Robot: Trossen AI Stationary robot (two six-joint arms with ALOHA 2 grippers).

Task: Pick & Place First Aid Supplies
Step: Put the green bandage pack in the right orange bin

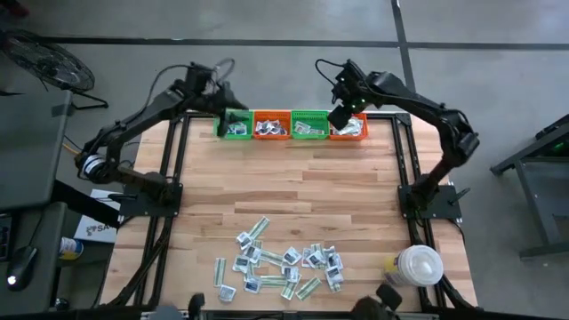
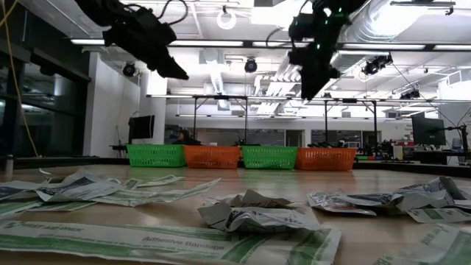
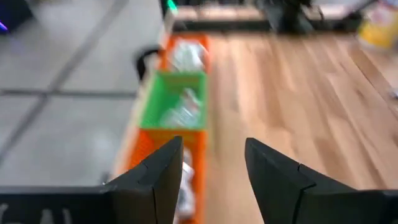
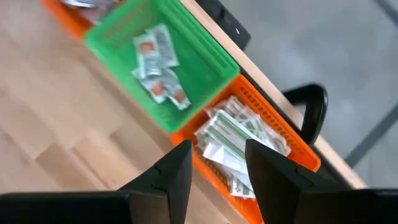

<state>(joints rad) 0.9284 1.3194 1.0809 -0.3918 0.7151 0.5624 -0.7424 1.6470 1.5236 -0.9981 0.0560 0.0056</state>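
Jaws apart above four baskets (image 1: 291,125)

Your left gripper (image 3: 211,171) hung raised at the table's far edge, fingers parted and empty; your right gripper (image 4: 217,168) did likewise.

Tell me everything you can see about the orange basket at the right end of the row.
The orange basket is a small rectangular box that looks like plastic, with slotted mesh walls and an open top. It stands upright at the table's far edge, last in a row of four, right beside a green basket. Inside lie several packets with pale-green stripes, piled loosely. The right gripper hangs open above it, touching nothing.
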